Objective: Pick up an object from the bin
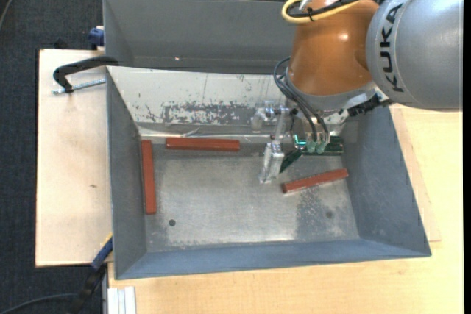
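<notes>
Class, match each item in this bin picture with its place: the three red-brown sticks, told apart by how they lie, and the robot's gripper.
Items
1. level stick
2. front-to-back stick
3. slanted stick
4. gripper

Places
A. along the left wall of the bin
B. right part of the floor
C. mid-floor, just left of the slanted stick
D. at the foot of the back wall

Pairs: 1-D, 2-A, 3-B, 4-C
</notes>
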